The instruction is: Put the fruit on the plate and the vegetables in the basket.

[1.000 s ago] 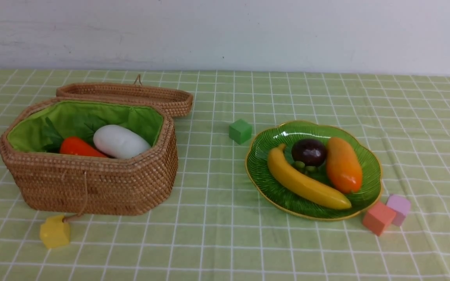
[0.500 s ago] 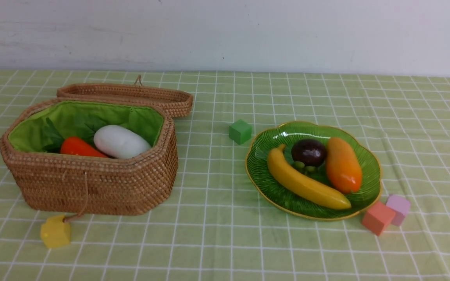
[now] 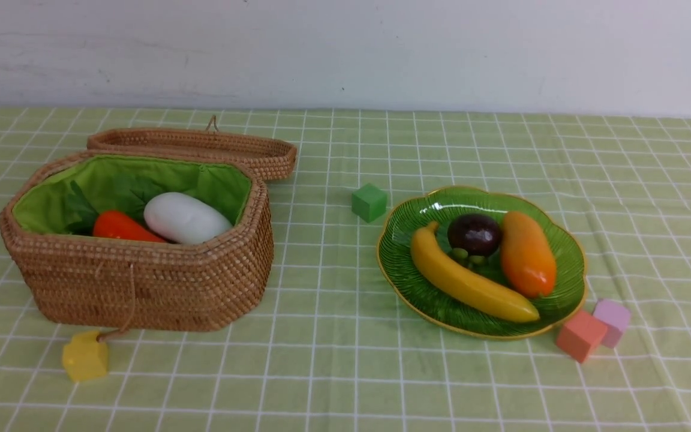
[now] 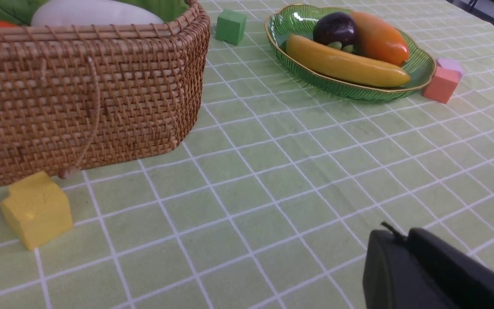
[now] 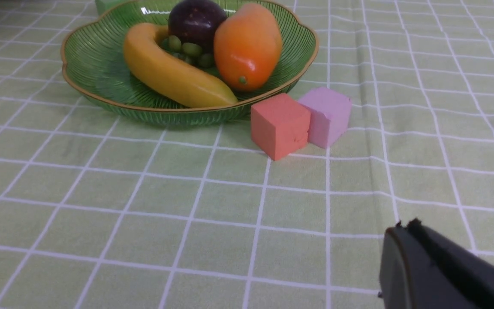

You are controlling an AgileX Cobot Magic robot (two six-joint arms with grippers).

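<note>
The open wicker basket (image 3: 153,282) stands at the left, and an orange carrot (image 3: 120,227) and a white radish (image 3: 185,218) lie on its green lining. At the right, the green plate (image 3: 417,288) carries the yellow banana (image 3: 471,282), the dark purple mangosteen (image 3: 474,233) and the orange mango (image 3: 527,255). Neither gripper shows in the front view. My left gripper (image 4: 403,234) is shut and empty, low over the cloth in front of the basket (image 4: 101,94). My right gripper (image 5: 405,225) is shut and empty too, short of the plate (image 5: 97,64).
The basket's lid (image 3: 201,147) lies open behind it. Foam cubes sit on the checked cloth: a green one (image 3: 369,201) beside the plate, a yellow one (image 3: 84,356) at the basket's front, and salmon (image 3: 580,335) and lilac (image 3: 612,318) ones against the plate's near right rim.
</note>
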